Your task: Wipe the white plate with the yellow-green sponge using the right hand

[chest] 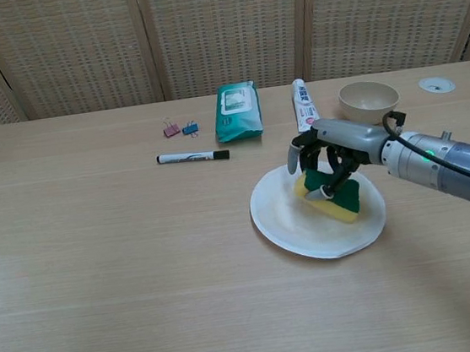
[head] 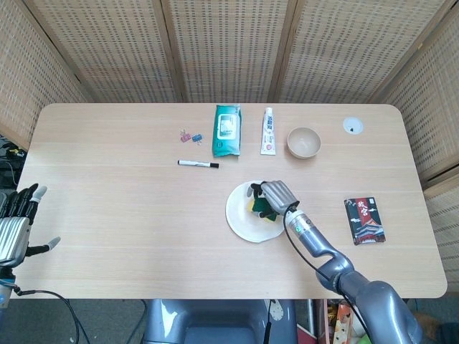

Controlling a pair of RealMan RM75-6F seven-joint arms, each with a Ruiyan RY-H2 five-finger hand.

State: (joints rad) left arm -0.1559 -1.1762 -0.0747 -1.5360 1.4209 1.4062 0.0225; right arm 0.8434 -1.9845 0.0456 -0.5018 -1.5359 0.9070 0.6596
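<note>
Table [head: 107, 179] carries the plate [chest: 291, 225], set near centre within the right arm's reach. Right hand [chest: 328, 158] reaches in from the side, fingers clamped on the sponge [chest: 340, 200], pressing it flat to the plate's right half for wiping. Left hand [head: 16, 223] idles off the table edge, fingers apart.

Overhead head view, low chest view
</note>
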